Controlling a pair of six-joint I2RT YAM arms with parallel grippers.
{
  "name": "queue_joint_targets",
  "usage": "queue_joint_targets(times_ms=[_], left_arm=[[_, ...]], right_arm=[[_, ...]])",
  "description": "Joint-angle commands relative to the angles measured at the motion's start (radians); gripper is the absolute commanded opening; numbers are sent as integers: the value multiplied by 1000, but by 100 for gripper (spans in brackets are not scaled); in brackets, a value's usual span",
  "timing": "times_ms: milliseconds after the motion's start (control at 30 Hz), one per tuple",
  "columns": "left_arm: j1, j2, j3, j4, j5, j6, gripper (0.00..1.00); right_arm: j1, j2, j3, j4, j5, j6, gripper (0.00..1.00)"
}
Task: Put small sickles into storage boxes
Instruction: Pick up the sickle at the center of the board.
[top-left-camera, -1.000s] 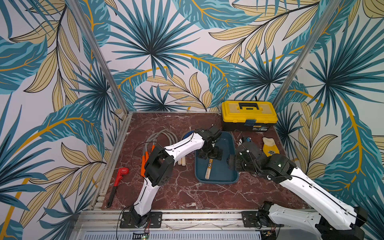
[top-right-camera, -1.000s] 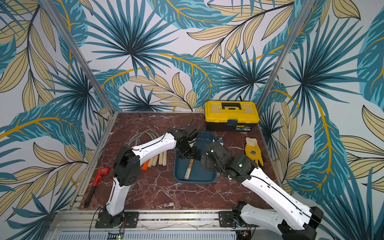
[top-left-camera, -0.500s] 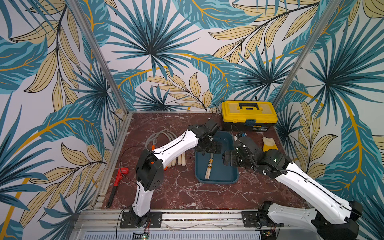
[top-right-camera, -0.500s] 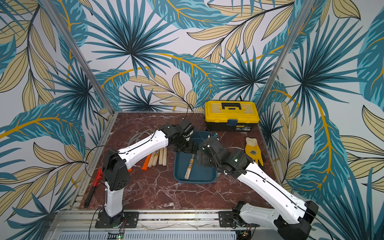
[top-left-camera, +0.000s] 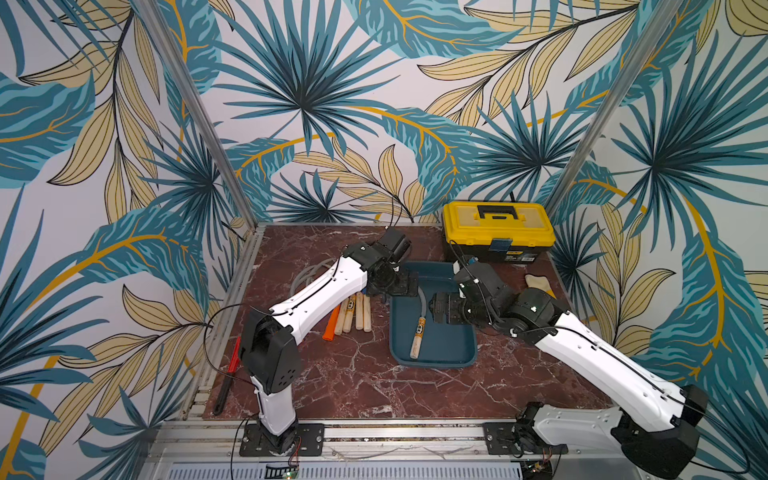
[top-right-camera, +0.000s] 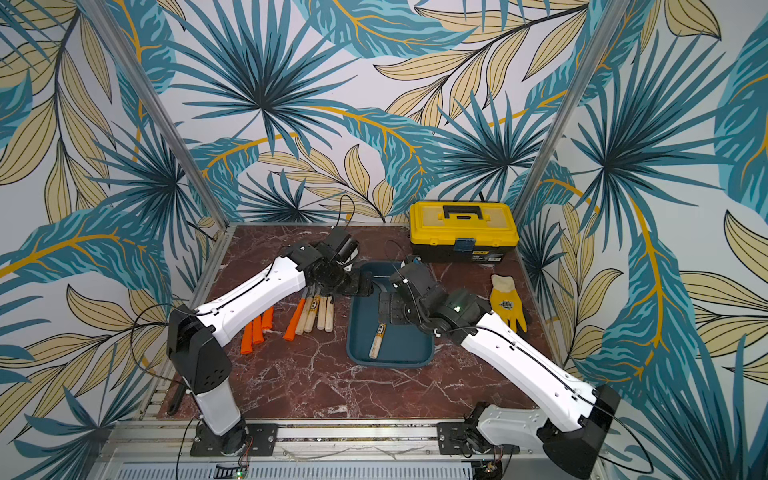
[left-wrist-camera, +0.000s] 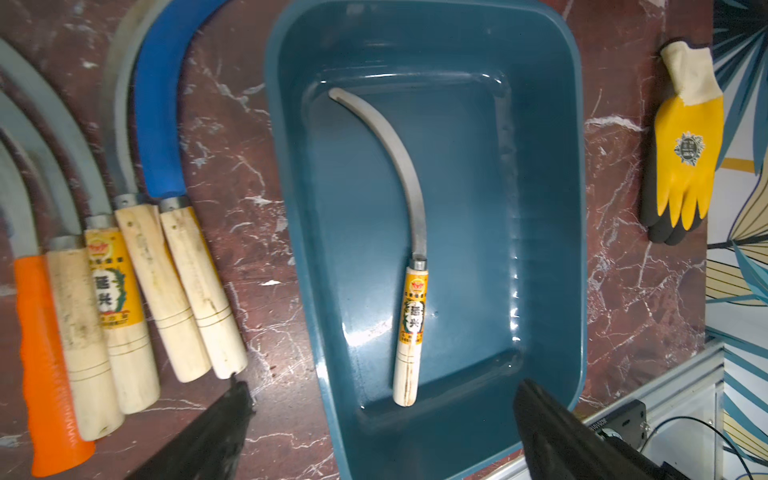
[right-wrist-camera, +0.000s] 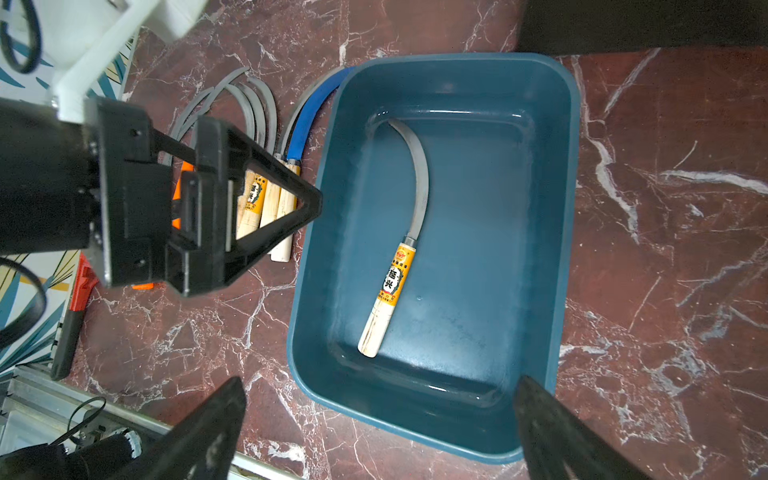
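The left gripper, jaws wide and empty, has backed off to the left rim of the dark teal plastic tray at mid-frame. One pale-wood-handled grey sickle lies inside. The right gripper gapes empty too, so the next pick looks due.

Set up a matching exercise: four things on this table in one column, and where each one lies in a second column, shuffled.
Things
1. sickle apart from the rest
2. blue-bladed sickle
3. yellow glove
4. yellow toolbox

Places
A. at the back of the table, lid shut
B. inside the teal tray
C. on the table, in the row of sickles beside the tray
D. alone on the table, on the tray's other side from that row

Pairs: 1-B, 2-C, 3-D, 4-A
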Motion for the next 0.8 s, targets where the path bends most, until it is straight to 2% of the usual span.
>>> queue_joint_targets(times_ms=[0,500,567,633,767], left_arm=[[23,-47,-40,3,-22,14,99],[140,-112,-200,3,-5,49,99],[146,-110,-217,3,-4,54,100],[151,-101,-231,3,-5,61,97],[152,-78,-246,3,-11,66,81]], right_arm=[[7,16,30,31,-26,-16,100],[24,100,44,104,-93,-5,100],[53,112,43,109,-100,0,99],[58,122,43,116,-103,4,100],[61,135,41,125,-108,11,100]])
